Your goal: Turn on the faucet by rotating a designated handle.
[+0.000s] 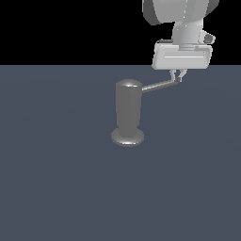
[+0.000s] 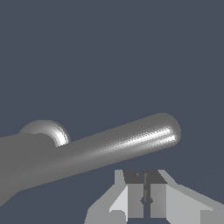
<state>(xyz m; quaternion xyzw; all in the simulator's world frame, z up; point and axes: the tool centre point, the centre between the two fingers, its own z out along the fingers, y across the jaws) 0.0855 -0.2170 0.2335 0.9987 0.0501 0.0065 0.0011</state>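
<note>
Faucet [image 1: 128, 113] stands upright on its disc foot near the middle of the blue-grey floor [image 1: 56, 188], with bare surface on every side. From my exterior view, the handle [image 1: 159, 86] runs out from the cylinder's upper part toward that view's right, rising slightly. My gripper [image 1: 178, 76] hangs at the rod's rounded tip. In the wrist view the fingers [image 2: 135, 192] sit pressed nearly together, beside the handle [image 2: 122, 144] and not around it.
</note>
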